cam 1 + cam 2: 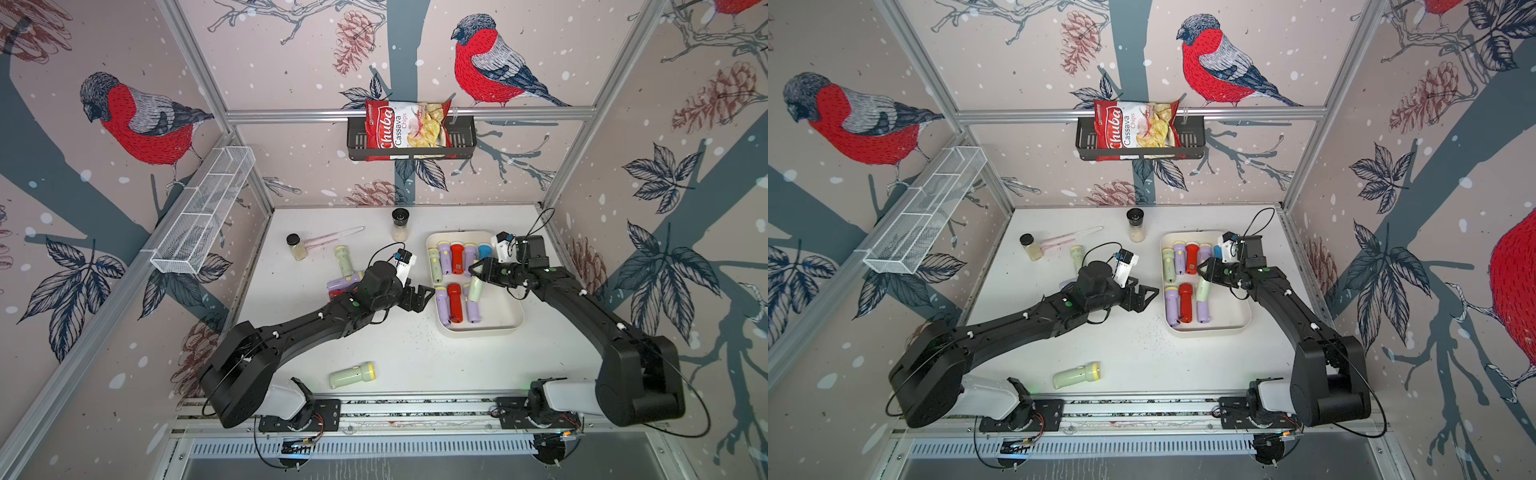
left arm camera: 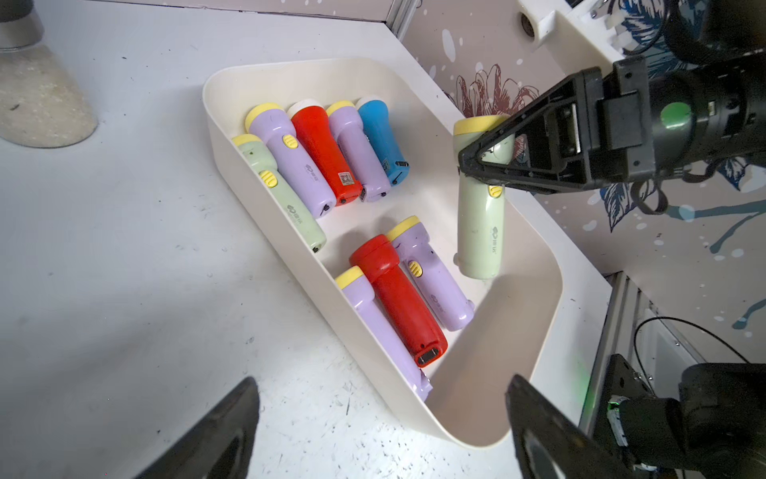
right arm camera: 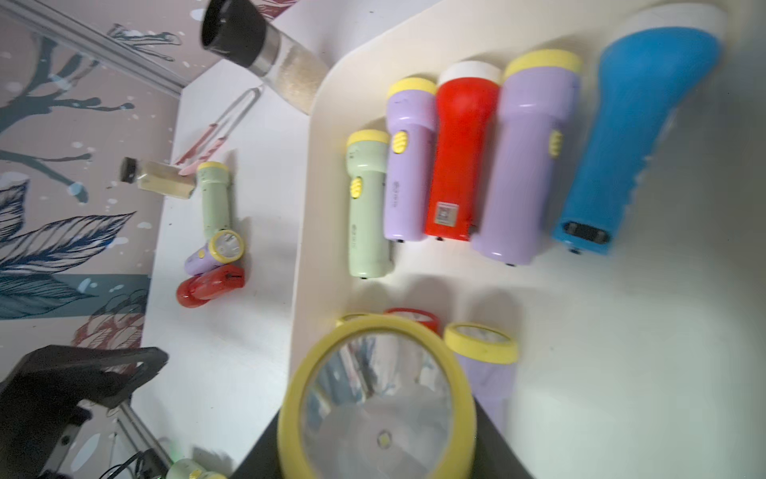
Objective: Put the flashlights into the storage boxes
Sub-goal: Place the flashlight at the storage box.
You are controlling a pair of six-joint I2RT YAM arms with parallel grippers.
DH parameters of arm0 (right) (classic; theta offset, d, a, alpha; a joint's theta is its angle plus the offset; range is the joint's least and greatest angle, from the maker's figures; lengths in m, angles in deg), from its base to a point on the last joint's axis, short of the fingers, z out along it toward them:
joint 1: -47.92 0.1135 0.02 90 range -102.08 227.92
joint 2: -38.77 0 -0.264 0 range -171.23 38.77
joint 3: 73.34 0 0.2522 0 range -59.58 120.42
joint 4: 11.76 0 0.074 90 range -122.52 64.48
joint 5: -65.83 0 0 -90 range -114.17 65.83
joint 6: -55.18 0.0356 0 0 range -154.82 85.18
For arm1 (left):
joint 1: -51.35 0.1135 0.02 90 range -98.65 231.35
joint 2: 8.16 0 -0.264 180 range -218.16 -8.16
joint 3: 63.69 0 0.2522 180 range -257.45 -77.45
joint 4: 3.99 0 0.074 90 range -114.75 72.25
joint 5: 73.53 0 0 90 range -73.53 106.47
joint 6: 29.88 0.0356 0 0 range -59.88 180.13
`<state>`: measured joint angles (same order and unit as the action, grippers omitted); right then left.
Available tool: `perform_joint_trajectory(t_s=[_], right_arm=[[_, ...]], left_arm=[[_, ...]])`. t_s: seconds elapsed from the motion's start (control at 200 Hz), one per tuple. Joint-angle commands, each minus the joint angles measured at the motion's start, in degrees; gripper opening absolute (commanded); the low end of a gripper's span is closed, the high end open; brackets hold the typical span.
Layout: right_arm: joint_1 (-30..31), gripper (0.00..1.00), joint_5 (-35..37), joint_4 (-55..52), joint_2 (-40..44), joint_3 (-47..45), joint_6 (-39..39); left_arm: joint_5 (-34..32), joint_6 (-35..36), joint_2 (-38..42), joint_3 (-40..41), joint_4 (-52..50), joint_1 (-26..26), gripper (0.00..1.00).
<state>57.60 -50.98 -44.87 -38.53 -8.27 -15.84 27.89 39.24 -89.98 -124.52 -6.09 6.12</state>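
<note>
The cream storage box (image 1: 511, 328) (image 2: 551, 290) lies right of centre with several flashlights in two rows. A red one (image 2: 398, 298) lies between two lilac ones in the near row. My right gripper (image 1: 478, 270) (image 2: 468, 161) is shut on a pale green flashlight (image 1: 476, 289) (image 2: 478, 232) hanging tail down over the box; its yellow-rimmed lens (image 3: 377, 398) fills the right wrist view. My left gripper (image 1: 419, 297) (image 2: 381, 385) stands open and empty at the box's left wall. Loose flashlights: a green one (image 1: 352, 376) near the front, and a green one (image 1: 343, 259), a lilac one (image 1: 343, 282) and a red one (image 3: 209, 286) by my left arm.
Two spice jars (image 1: 400, 224) (image 1: 296, 247) and pink tongs (image 1: 332, 237) lie at the back of the table. A white mesh basket (image 1: 203, 212) hangs on the left wall. A black wall basket (image 1: 461, 141) holds a chips bag (image 1: 405, 129).
</note>
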Motion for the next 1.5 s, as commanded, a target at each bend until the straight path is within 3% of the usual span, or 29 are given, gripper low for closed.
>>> perform_joint_trajectory(t_s=[0.0,0.335,0.7,0.986,1.241,1.496], right_arm=[[-0.22,0.37,5.63,-6.12,-1.10,1.67,-3.65],[-0.09,0.38,14.16,-11.01,-5.18,3.52,-4.64],[0.30,0.39,12.90,-10.98,-10.17,4.85,-5.51],[1.03,0.47,10.24,-10.55,-14.55,5.90,-4.93],[1.35,0.64,10.72,-10.73,-15.25,5.83,-4.59],[1.34,0.68,9.67,-10.05,-15.36,5.47,-4.05]], left_arm=[[-3.22,2.49,-2.26,-2.49,-3.10,-0.89,0.93],[-2.97,2.69,-6.13,-5.57,-3.05,-1.46,0.93],[-4.21,3.44,-5.98,-5.90,-3.54,-1.46,0.93],[-5.00,3.80,-5.11,-5.49,-3.77,-1.44,0.93],[-6.53,4.36,-4.07,-5.35,-4.19,-1.44,0.93],[-6.54,4.19,-3.17,-4.78,-3.76,-1.44,0.93]])
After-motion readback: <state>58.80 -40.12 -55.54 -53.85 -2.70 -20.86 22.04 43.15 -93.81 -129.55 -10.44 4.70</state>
